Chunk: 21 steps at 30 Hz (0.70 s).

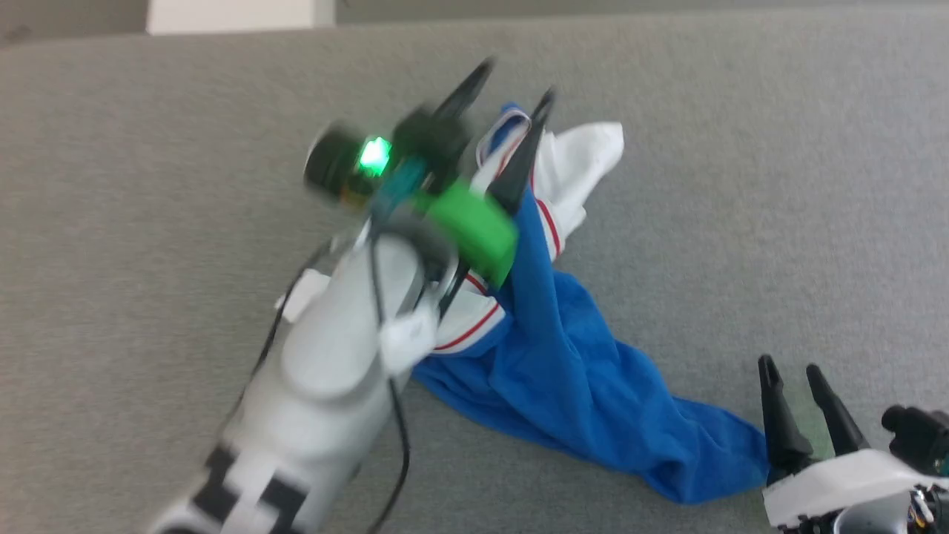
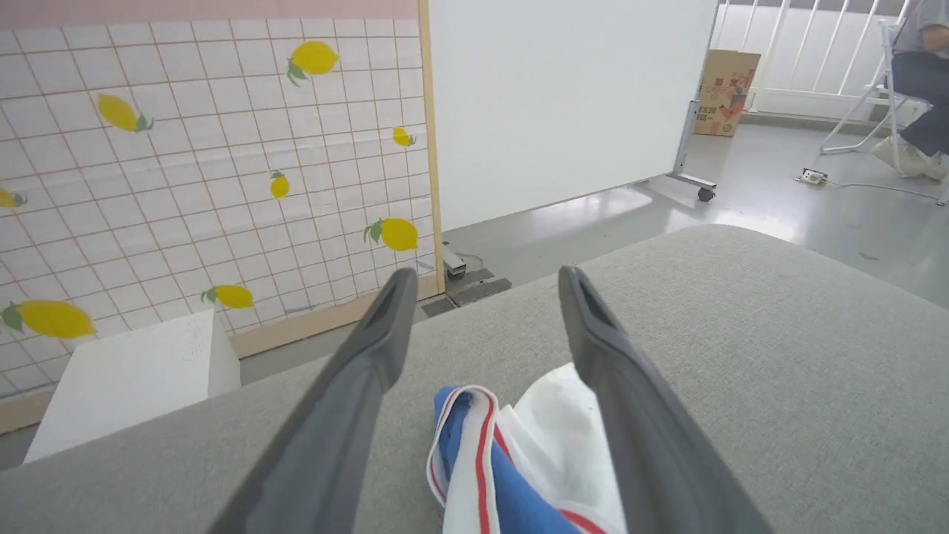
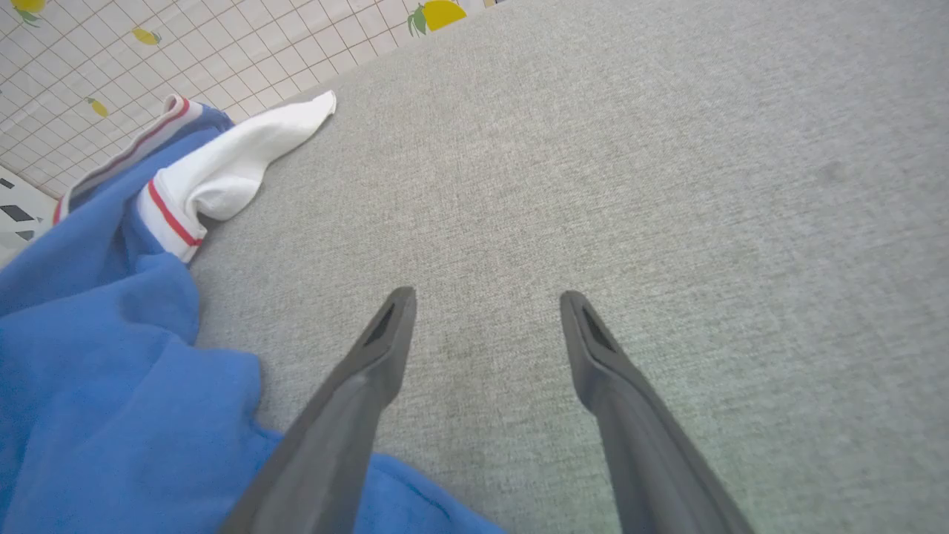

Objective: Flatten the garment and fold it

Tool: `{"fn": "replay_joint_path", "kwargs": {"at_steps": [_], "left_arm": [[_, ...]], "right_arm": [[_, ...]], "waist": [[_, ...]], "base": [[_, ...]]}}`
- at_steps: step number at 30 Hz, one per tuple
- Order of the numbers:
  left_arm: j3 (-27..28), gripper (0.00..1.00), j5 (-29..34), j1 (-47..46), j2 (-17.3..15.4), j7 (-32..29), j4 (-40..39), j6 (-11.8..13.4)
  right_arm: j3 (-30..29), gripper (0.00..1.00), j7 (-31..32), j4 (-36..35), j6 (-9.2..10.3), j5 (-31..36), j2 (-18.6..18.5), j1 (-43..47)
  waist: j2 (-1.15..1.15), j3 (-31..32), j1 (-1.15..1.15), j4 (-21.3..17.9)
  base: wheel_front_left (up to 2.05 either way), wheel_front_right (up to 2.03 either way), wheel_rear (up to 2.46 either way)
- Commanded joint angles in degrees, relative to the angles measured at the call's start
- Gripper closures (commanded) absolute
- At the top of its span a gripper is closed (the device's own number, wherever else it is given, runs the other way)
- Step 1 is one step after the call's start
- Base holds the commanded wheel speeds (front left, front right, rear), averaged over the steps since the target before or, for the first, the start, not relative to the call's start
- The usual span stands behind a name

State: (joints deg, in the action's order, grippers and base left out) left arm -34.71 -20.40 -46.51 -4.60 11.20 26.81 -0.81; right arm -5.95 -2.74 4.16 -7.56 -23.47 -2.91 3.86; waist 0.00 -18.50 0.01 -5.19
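Observation:
The garment [image 1: 563, 356] is a royal-blue T-shirt lying bunched in a long strip on the grey fabric surface [image 1: 148, 185], running from upper middle to lower right. Its striped neckband [image 2: 474, 437] and one white sleeve [image 1: 586, 159] lie at the far end. My left gripper [image 1: 517, 80] hangs open over that end, and the collar shows between its fingers [image 2: 356, 386] without being pinched. My right gripper [image 1: 789, 367] stands open at the lower right, beside the garment's blue near end [image 3: 111, 356]. Its fingers [image 3: 371, 371] point over bare cloth.
The grey surface's far edge [image 2: 667, 245] drops to a shiny floor. Beyond it stand a lemon-patterned tiled panel [image 2: 185, 163], a white wheeled board [image 2: 563, 96], a white box [image 2: 126, 378] and a cardboard box [image 2: 726, 89]. A person sits on a chair [image 2: 916, 81] far right.

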Motion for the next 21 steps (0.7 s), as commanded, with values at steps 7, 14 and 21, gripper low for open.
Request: {"fn": "replay_joint_path", "kwargs": {"at_steps": [7, 14, 21], "left_arm": [[6.42, 0.0, -4.4, 21.81, -5.24, 2.57, -16.05, 9.15], [16.7, 0.0, -3.2, 44.98, -5.22, 3.77, -31.58, 15.97], [19.93, 0.0, 1.43, 53.08, -4.04, 3.78, -33.14, 14.5]], "right_arm": [[-0.33, 0.0, 0.62, -0.86, 0.08, -0.46, 0.03, 3.34], [-0.67, 0.0, 0.4, -1.33, 0.08, -0.88, 0.03, 4.95], [-0.97, 0.0, 0.84, -2.15, 0.08, -0.28, 0.03, 5.43]], "waist": [[0.0, 8.37, -0.01, 4.28], [0.0, 9.94, -0.01, 4.87], [0.0, 10.9, -0.01, 6.32]], "base": [[0.0, 0.0, 0.0], [0.0, 0.0, 0.0], [0.0, 0.0, 0.0]]}}
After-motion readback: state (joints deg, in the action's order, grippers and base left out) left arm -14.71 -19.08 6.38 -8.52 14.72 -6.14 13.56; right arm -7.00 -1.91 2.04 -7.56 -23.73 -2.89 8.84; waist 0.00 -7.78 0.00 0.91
